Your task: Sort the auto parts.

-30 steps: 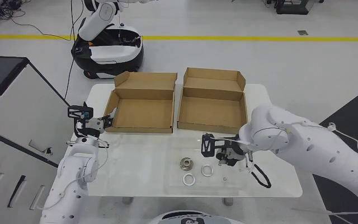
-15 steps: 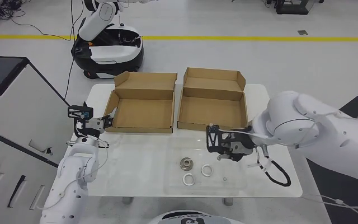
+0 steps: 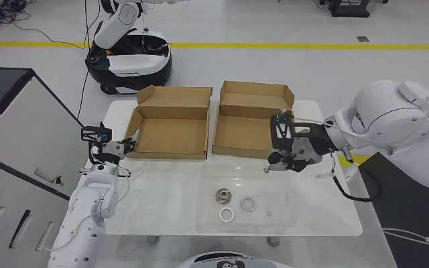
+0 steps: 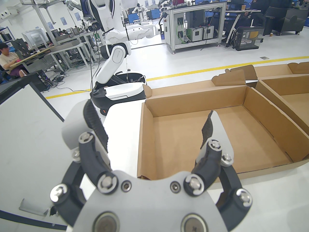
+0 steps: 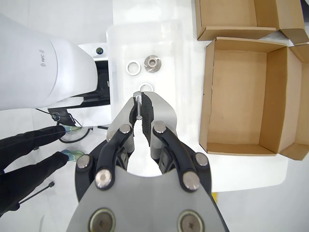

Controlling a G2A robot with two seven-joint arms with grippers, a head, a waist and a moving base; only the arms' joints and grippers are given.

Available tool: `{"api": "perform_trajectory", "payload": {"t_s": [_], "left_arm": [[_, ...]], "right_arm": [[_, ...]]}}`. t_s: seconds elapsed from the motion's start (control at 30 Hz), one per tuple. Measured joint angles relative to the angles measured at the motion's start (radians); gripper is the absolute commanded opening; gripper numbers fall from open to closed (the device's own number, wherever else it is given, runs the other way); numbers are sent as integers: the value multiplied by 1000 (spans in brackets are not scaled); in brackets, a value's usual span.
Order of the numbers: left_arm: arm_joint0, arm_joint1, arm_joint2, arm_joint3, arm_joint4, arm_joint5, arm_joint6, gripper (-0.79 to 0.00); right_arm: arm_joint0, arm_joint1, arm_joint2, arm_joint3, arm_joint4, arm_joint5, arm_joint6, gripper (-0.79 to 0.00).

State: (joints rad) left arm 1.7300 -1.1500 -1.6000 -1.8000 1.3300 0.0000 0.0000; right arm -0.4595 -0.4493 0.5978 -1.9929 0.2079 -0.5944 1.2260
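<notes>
Bolt [image 5: 138, 105] sits clamped between the right gripper's [image 5: 140, 97] pads, just off the front wall of the right cardboard box [image 3: 249, 153], near its right corner. Most of the thread shows between the pads, and in the top view it is too small to make out. Its long axis follows the fingers, roughly parallel to that wall, with the wider end at the fingertips. The left gripper [image 4: 149, 112] is spread wide and empty, beyond the neighbouring box [image 3: 165, 155].
</notes>
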Motion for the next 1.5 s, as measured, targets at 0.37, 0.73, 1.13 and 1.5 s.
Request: {"api": "perform_trajectory", "payload": {"t_s": [0.37,0.73,1.13,1.5], "left_arm": [[0,0,0,0,0,0,0,0],[0,0,0,0,0,0,0,0],[0,0,0,0,0,0,0,0],[0,0,0,0,0,0,0,0]], "right_arm": [[11,29,-4,26,67,-53,-52,-785],[-1,28,-8,25,77,-54,-63,-785],[-78,54,-58,92,340,-180,-180,-785],[-100,70,-99,94,496,-244,-244,-785]]}}
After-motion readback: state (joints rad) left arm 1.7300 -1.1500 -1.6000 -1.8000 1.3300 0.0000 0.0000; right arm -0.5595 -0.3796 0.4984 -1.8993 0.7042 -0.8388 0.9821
